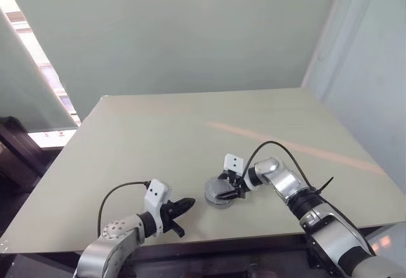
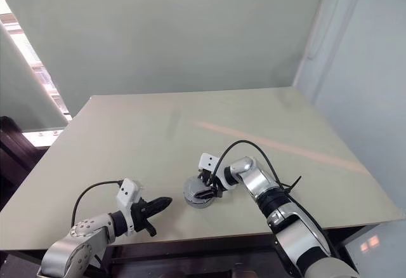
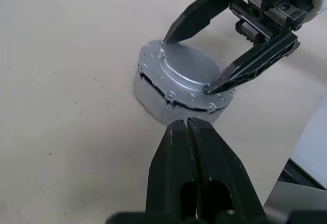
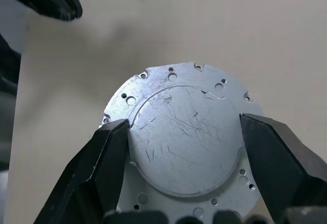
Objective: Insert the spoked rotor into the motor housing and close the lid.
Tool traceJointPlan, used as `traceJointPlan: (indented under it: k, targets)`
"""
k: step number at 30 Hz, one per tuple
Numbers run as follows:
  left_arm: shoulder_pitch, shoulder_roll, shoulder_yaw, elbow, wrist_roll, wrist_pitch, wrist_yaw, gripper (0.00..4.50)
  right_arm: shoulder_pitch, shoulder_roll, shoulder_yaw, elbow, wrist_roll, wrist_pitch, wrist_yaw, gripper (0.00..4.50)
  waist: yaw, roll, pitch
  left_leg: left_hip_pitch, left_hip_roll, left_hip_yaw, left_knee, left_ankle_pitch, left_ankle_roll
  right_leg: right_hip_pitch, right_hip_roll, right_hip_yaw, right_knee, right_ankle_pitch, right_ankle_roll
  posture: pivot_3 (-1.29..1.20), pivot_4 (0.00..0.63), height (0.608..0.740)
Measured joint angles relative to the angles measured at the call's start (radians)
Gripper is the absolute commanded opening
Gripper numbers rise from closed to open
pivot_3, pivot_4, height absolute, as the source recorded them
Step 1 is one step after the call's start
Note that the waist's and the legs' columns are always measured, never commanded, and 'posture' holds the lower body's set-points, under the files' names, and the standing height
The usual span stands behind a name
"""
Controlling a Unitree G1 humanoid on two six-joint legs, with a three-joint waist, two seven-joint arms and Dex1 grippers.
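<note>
Left wrist view: right claw [image 3: 190,63] straddles lid [image 3: 186,71].

**Brushed metal on a matt bench**

The motor housing [image 4: 186,142] looks like bare silver metal, its flat raised face satin and finely scratched, its flange drilled with small holes. The bench [image 1: 158,132] is matt beige, smooth, lightly speckled. The right gripper [image 3: 191,63] fingers look like matt black plastic.

The motor housing [image 3: 179,88] sits flat on the table, a round silver drum. The lid [image 4: 185,142], a scratched silver plate with small rim holes, lies seated on top, its edge slightly gapped.
</note>
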Motion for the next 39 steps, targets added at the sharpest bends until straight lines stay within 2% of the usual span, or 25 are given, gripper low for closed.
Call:
traceJointPlan:
  k: [12,29,39]
  targets:
    - [-0.020,-0.004,-0.005,0.027,0.013,-0.008,-0.004,0.00,-0.033,0.003,0.045,-0.005,-0.027,0.047,0.008,3.24,0.000,0.001,0.000,0.000,0.000,-0.001,0.000,0.000,0.000,0.000,0.000,0.000,0.000,0.000,0.000,0.00,0.000,0.740]
    - [-0.019,-0.028,-0.005,0.028,0.019,-0.019,-0.002,0.00,-0.039,0.000,0.088,-0.018,-0.067,0.022,0.012,3.24,0.000,0.001,-0.002,0.000,0.000,0.000,0.000,0.000,0.000,0.001,0.000,0.000,0.000,0.000,0.000,0.00,0.000,0.740]
    - [-0.081,-0.080,-0.070,0.099,0.098,-0.061,0.036,0.00,-0.039,0.002,0.089,-0.019,-0.073,0.047,0.008,3.24,0.001,0.003,-0.006,0.001,-0.001,-0.001,0.000,0.000,0.000,0.002,0.000,-0.001,0.000,0.000,0.000,0.00,0.000,0.740]
